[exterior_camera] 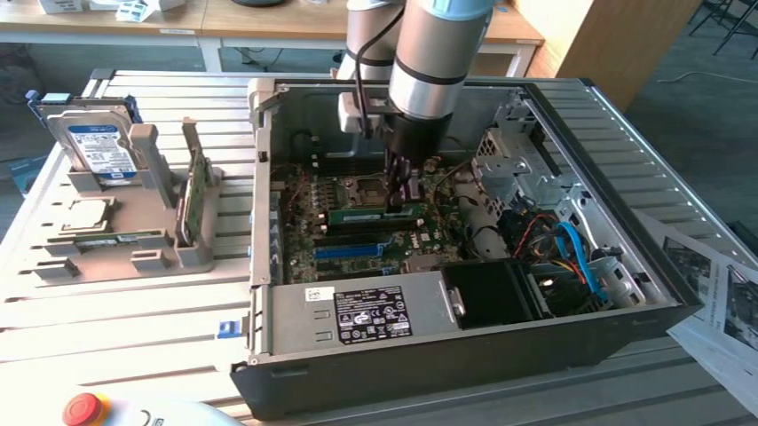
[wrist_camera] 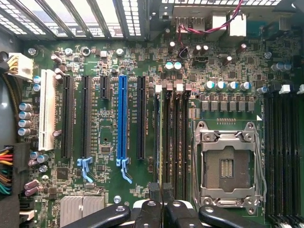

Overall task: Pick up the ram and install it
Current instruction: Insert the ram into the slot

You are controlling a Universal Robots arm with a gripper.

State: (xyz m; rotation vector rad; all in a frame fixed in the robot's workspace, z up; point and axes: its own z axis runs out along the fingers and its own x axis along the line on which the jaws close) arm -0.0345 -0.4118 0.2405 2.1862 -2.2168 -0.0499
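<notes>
**Ram down at the slots**

Exterior view: inside the open black computer case (exterior_camera: 474,351), the tool (exterior_camera: 399,206) pinches narrow on the thin green ram stick (exterior_camera: 369,215).

Wrist view: its fingers (wrist_camera: 150,213) sit nearly together over the black memory slots (wrist_camera: 175,142), beside the silver processor socket (wrist_camera: 227,164).

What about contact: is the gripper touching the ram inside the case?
Yes. Exterior view: the gripper pinches the ram.
</notes>
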